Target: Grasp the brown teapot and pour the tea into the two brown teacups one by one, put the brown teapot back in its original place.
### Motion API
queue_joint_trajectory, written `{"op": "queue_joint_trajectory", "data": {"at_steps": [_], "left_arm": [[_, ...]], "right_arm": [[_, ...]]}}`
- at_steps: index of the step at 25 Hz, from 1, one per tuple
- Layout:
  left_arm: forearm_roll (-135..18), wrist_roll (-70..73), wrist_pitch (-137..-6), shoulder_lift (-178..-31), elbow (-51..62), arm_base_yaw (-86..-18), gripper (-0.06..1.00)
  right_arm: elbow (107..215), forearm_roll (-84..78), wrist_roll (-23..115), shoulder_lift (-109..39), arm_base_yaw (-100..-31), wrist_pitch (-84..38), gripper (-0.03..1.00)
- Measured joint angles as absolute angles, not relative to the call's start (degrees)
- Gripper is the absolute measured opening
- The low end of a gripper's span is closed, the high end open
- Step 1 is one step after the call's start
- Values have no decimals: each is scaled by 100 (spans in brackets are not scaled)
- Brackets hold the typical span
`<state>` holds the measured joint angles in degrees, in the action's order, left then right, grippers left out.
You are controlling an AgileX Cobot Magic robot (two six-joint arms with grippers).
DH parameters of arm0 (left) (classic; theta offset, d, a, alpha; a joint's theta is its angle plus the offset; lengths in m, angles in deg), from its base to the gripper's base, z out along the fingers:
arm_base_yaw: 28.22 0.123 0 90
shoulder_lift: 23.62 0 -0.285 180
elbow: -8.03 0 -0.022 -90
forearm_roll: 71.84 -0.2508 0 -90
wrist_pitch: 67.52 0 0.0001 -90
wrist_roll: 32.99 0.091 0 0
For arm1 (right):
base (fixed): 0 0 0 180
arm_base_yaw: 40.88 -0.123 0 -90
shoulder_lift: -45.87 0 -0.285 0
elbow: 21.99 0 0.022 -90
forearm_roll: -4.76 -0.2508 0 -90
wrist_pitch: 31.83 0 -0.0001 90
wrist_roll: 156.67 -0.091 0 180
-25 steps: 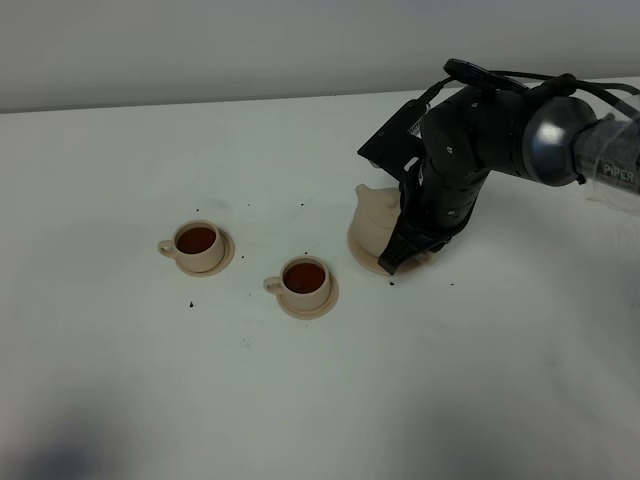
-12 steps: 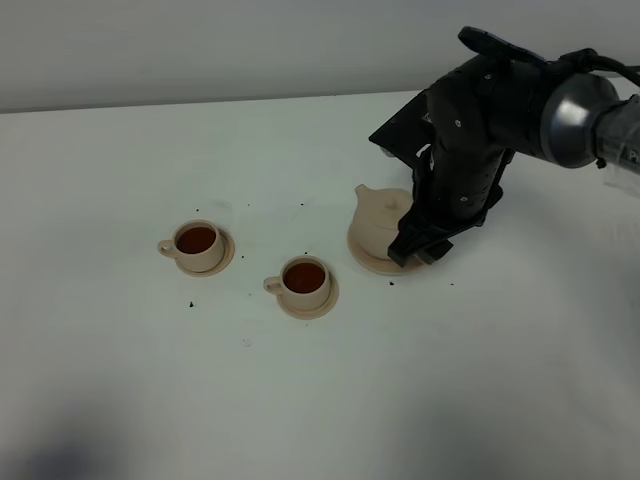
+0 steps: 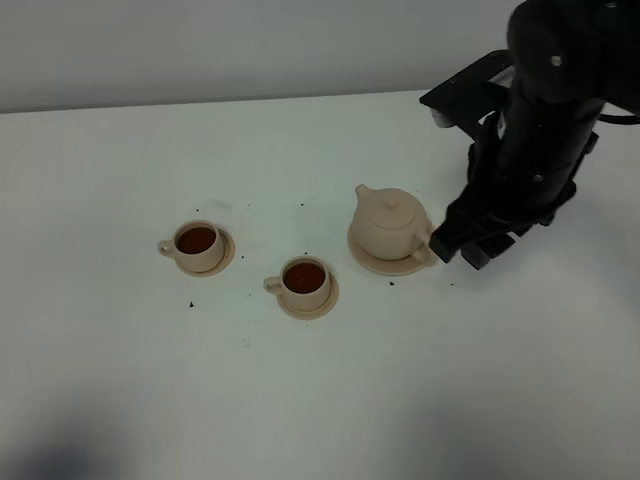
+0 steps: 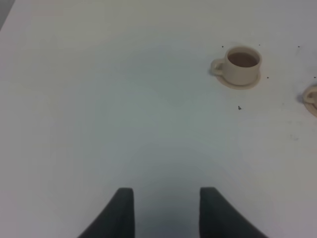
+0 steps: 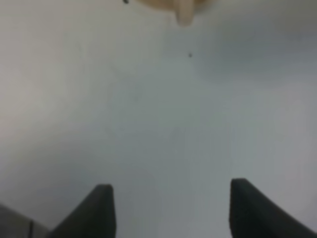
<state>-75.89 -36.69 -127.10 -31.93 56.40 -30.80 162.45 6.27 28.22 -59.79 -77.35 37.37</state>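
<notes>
The brown teapot (image 3: 389, 221) stands upright on its wide saucer, the original place (image 3: 392, 264), right of centre. Just to its right my right gripper (image 3: 460, 250) hangs open and holds nothing; the right wrist view shows only the teapot's handle (image 5: 184, 13) at the frame edge, well beyond the spread fingers (image 5: 99, 206). The two brown teacups (image 3: 198, 245) (image 3: 305, 281) sit on their saucers to the left, both with dark tea inside. My left gripper (image 4: 166, 198) is open over bare table, the left teacup (image 4: 241, 64) far ahead of it.
The white table (image 3: 330, 400) carries a few dark specks near the cups and teapot saucer. The right arm's black body (image 3: 545, 110) rises over the back right of the table. A rim of the second cup's saucer (image 4: 312, 97) shows in the left wrist view.
My right gripper opened and let go of the teapot, then drew back to the right. The teapot now stands uncovered on its saucer. The cups have not moved.
</notes>
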Motion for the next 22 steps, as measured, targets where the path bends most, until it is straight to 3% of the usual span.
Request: {"op": "queue_joint_trajectory", "data": {"at_steps": [22], "left_arm": [[-7589, -3662, -12710, -3193, 5640, -3080, 36]], "right_arm": [[11808, 31, 1955, -712, -8944, 3721, 46]]}}
